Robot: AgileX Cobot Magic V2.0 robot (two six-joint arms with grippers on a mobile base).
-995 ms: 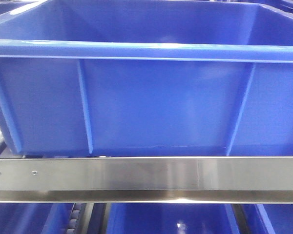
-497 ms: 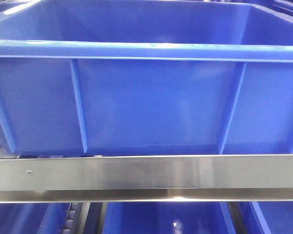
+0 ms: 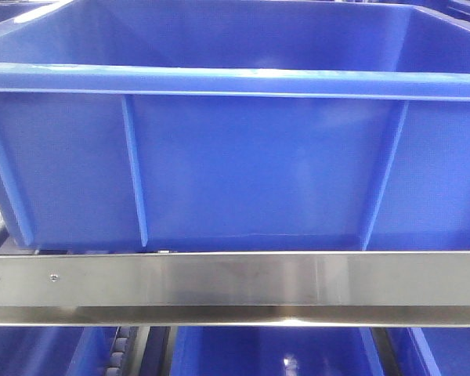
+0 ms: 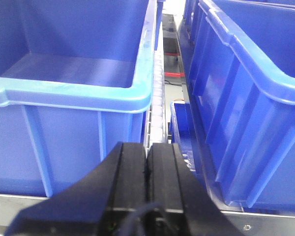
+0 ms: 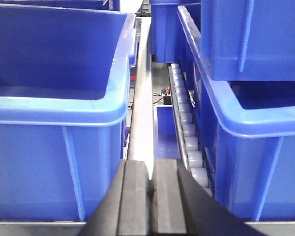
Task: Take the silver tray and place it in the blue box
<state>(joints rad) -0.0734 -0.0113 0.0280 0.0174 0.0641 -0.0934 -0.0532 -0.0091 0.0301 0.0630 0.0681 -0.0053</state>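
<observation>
The blue box (image 3: 251, 157) fills the front view; its thick rim, ribbed side wall and part of its inside show. The silver tray is not in any view. My left gripper (image 4: 147, 152) is shut and empty, low in front of the gap between two blue crates. My right gripper (image 5: 148, 169) is shut and empty, low in front of a similar gap. Neither gripper shows in the front view.
A steel rack rail (image 3: 235, 282) runs under the box, with more blue crates below it. In the left wrist view crates stand left (image 4: 78, 93) and right (image 4: 255, 73) of a roller track (image 4: 158, 98). In the right wrist view crates (image 5: 59, 108) (image 5: 246, 118) flank a white rail (image 5: 143, 98) and rollers (image 5: 187, 130).
The front view shifted a little sideways half a second ago and has come back to where it was. Nothing else has visibly changed.
</observation>
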